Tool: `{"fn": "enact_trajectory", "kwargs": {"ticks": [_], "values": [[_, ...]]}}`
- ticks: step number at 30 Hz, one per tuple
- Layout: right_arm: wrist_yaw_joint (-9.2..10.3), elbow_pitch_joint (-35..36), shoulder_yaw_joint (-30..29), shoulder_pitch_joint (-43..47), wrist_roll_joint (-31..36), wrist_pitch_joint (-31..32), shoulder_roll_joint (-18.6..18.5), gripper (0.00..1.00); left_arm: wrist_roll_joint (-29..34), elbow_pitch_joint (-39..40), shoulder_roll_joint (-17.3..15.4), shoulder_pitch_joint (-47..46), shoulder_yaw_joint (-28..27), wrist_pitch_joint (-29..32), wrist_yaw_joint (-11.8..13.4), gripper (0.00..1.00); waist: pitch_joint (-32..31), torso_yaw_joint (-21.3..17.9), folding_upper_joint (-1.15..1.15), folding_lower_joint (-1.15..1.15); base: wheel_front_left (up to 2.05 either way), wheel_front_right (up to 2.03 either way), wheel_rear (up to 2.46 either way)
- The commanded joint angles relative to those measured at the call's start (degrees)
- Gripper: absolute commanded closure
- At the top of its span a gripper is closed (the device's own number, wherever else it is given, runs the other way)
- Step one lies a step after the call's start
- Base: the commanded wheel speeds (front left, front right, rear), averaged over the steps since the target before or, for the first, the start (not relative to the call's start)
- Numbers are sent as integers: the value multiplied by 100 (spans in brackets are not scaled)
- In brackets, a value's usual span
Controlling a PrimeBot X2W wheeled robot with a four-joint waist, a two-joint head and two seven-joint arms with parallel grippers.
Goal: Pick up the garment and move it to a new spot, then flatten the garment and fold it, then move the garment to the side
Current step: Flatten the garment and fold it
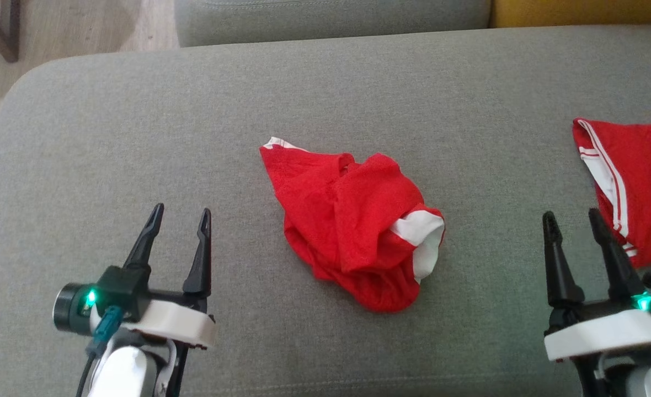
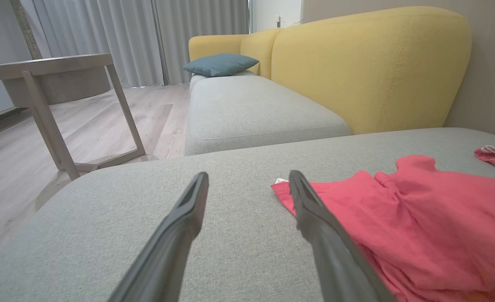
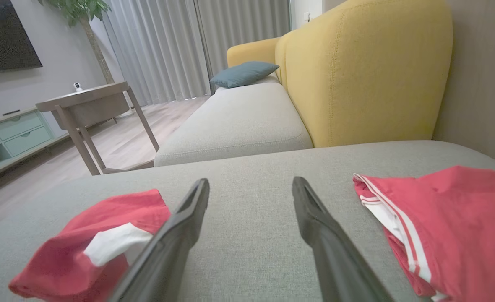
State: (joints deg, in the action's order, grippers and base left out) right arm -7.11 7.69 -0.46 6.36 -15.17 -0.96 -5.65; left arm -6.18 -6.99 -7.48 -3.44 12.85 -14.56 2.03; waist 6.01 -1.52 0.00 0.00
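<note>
We see a crumpled red garment (image 1: 353, 220) of thin cloth with a white band at one opening, lying bunched near the middle of the wide grey fabric sofa seat (image 1: 138, 121). It rests there in a loose heap, with a white-edged corner poking out at its far left. The left claw (image 1: 182, 209) hovers low over the seat at the lower left of the head view, its two long dark fingers spread apart and empty; the garment lies to its right, apart from it. The right claw (image 1: 572, 215) sits at the lower right, likewise released with nothing between its fingers. It stands between the crumpled heap and a second red garment with white side stripes (image 1: 634, 182), which lies at the seat's right edge just beside it. In the right wrist view the heap is at the lower left and the striped piece at the right, with bare grey cloth between the fingers. In the left wrist view the heap spreads off to the right, and one finger overlaps its near edge. Beyond the seat we see a mustard-yellow upholstered backrest (image 2: 369, 67), a teal cushion (image 2: 220, 63), a wooden side table (image 2: 46, 67), pale curtains (image 2: 147, 37) and a light wood floor (image 2: 105, 113).
</note>
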Motion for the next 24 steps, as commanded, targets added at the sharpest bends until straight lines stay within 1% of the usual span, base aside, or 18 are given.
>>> {"fn": "enact_trajectory", "kwargs": {"ticks": [1,9,13,15,18,22,24], "values": [[-37,227,104,-87,45,4,-24,0,3,199,-112,-109,-205,-36,41,0,2,-1,0,0,0,0,0],[-37,264,99,-66,124,68,6,0,-1,226,-129,-152,-150,-1,76,0,30,5,0,0,0,0,0],[-37,296,71,-76,139,93,11,0,113,312,-123,-316,13,97,55,0,99,29,0,0,0,0,0],[-37,315,53,-84,152,113,13,0,211,390,-81,-501,219,222,-31,0,164,46,0,0,0,0,0],[-37,332,41,-121,160,135,9,0,310,484,75,-883,632,497,-236,0,271,48,0,0,0,0,0],[-37,334,57,-178,170,156,-5,0,329,488,298,-1402,1356,969,-589,0,402,-13,0,0,0,0,0],[-37,315,65,-208,166,165,-7,0,269,439,364,-1585,1736,1252,-711,0,447,-63,0,0,0,0,0]]}}
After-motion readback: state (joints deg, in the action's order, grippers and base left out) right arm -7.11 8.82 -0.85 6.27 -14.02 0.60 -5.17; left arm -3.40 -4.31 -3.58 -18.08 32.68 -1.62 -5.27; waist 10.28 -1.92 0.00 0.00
